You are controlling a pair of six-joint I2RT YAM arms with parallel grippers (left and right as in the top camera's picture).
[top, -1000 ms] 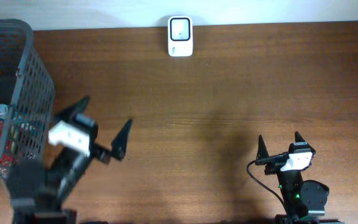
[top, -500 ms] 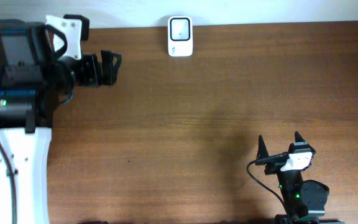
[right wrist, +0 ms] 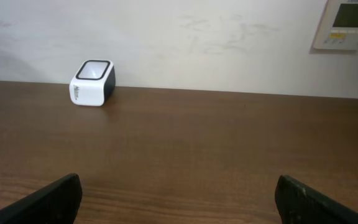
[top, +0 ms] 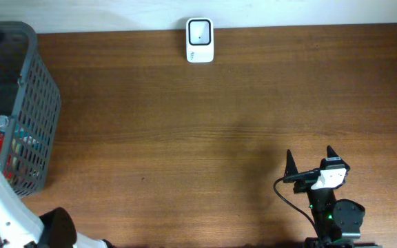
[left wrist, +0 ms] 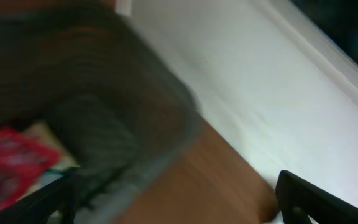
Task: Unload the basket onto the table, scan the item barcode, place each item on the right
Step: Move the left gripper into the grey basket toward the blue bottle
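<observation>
Basket [left wrist: 114, 124] blurred, edge-cropped (red packet [left wrist: 11, 169] too).

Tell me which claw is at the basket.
The left claw: its wrist view looks onto the grey mesh basket and a red packet inside. The right claw sits open at the near table edge, facing the white scanner.

table [top: 219, 124]: brown wood | scanner [top: 200, 40]: far edge | basket [top: 43, 103]: left

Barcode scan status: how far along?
Done: nothing visible; the white boxy barcode scanner has no item before it. In hand: left jaws open and empty, facing the grey mesh basket holding a red packet. Right jaws open, idle. Left: pick an item, show its barcode to the scanner.
</observation>
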